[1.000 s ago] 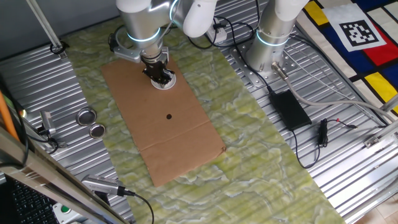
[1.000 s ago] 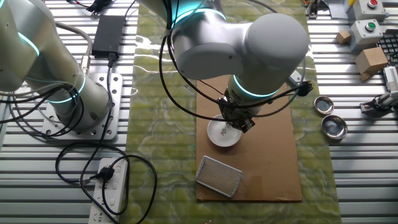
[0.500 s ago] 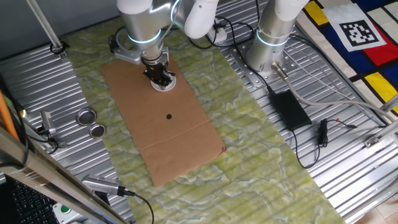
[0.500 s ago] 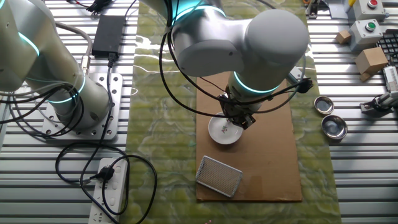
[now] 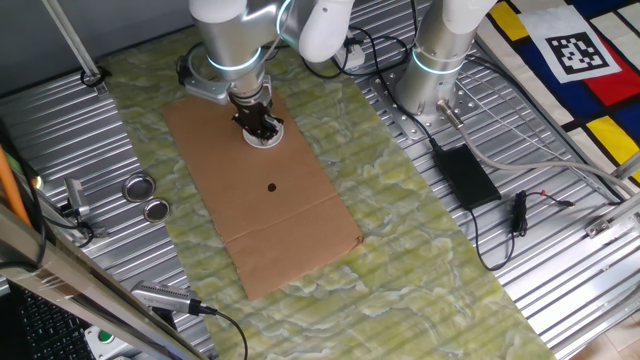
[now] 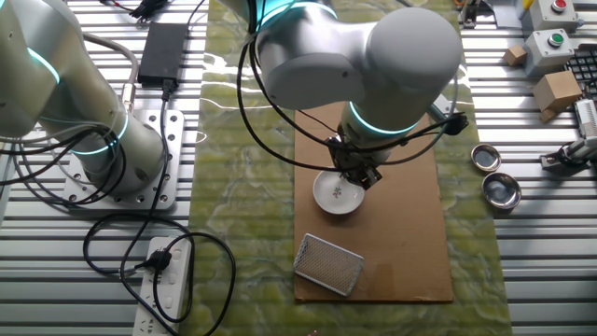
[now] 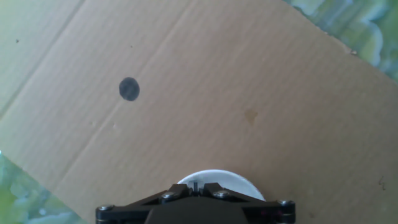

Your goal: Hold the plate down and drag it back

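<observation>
We only saw a sliver of the small round white plate [image 7: 217,181] in the hand view; the black two-finger gripper [image 7: 200,186] body cut off its lower part at the frame's bottom edge. In one fixed view the gripper [image 5: 262,127] sat on top of the plate [image 5: 267,135] and hid most of it, leaving a white crescent on the near side. The other fixed view gave us the most plate [image 6: 335,195], with the gripper [image 6: 358,175] covering its edge on the side toward the tins and the big grey-white arm [image 6: 354,56] blocking everything above. The fingertips appeared drawn together, pressing down on the plate rather than clamped around it; we couldn't make out the contact point itself.

The plate lay flat, face up, on the brown cardboard sheet [image 5: 260,200], near the sheet's end closest to the robot base [image 5: 430,80]. Being round, it had no long axis or heading that we could read.

A small black dot [image 7: 129,89] marked the cardboard, well apart from the plate. Two round silvery metal tins [image 5: 147,198] sat off the cardboard on the ribbed metal table [image 5: 120,150]. A rectangular mesh-textured grey pad [image 6: 328,264] lay near the plate on the cardboard's edge in the other fixed view. The green-patterned mat [image 5: 420,230] lay under the cardboard.
</observation>
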Controlling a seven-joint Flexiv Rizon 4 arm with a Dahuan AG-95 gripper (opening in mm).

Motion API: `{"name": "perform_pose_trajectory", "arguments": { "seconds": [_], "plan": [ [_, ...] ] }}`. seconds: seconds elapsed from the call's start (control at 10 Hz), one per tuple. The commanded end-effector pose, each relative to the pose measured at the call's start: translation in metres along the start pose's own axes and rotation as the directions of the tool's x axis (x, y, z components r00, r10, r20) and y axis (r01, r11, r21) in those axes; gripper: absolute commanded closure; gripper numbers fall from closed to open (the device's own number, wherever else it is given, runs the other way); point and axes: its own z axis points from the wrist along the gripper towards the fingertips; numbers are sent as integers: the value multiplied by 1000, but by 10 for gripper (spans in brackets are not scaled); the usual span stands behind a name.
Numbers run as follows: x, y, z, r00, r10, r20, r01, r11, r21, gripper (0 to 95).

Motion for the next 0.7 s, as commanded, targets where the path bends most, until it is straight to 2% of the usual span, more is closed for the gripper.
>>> {"name": "perform_pose_trajectory", "arguments": {
  "seconds": [0.1,0.7],
  "plan": [
    [0,1,0,1000,5,2,-5,1000,-1,950],
    [-7,12,0,1000,29,11,-29,1000,-7,950]
  ]
}}
